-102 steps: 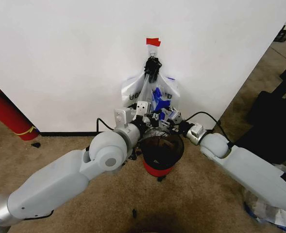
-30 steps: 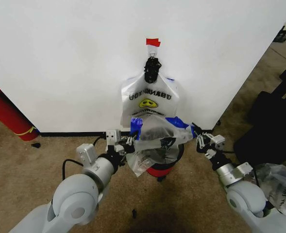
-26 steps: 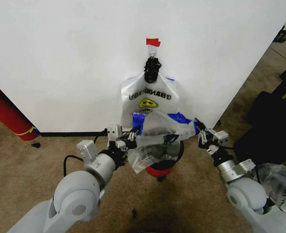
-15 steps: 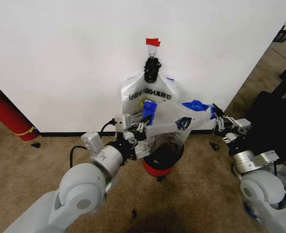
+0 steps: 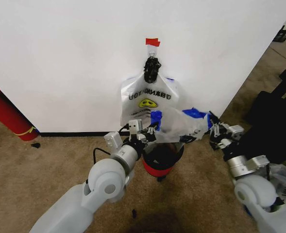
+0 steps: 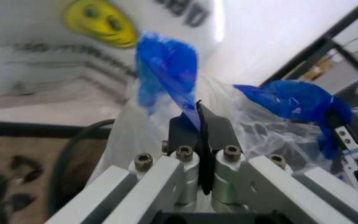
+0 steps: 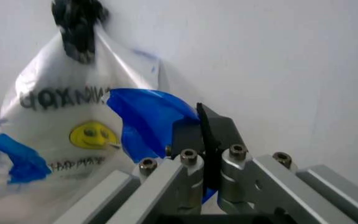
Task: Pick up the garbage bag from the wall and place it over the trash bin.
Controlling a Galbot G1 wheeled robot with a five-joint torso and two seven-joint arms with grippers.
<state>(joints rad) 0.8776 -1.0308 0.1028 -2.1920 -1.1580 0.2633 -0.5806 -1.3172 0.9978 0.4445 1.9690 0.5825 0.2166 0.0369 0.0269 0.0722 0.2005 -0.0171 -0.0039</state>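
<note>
Since a moment ago, left gripper [image 5: 151, 130] and right gripper [image 5: 211, 130], each clamped on the garbage bag [image 5: 179, 124], have spread its mouth above the trash bin [image 5: 163, 154] at frame centre.

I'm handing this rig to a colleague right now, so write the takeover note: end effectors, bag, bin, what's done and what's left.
Left end effector: shut on the garbage bag's blue-marked edge, above the trash bin.
Right end effector: shut on the opposite blue edge, off to the bin's right.
Garbage bag: off the wall, stretched between both end effectors over the bin's mouth, not yet pulled over the rim.
More bags hang from the wall hook under the red tape.
Done: bag picked and spread.
Left: lower it and fit it around the rim.
</note>
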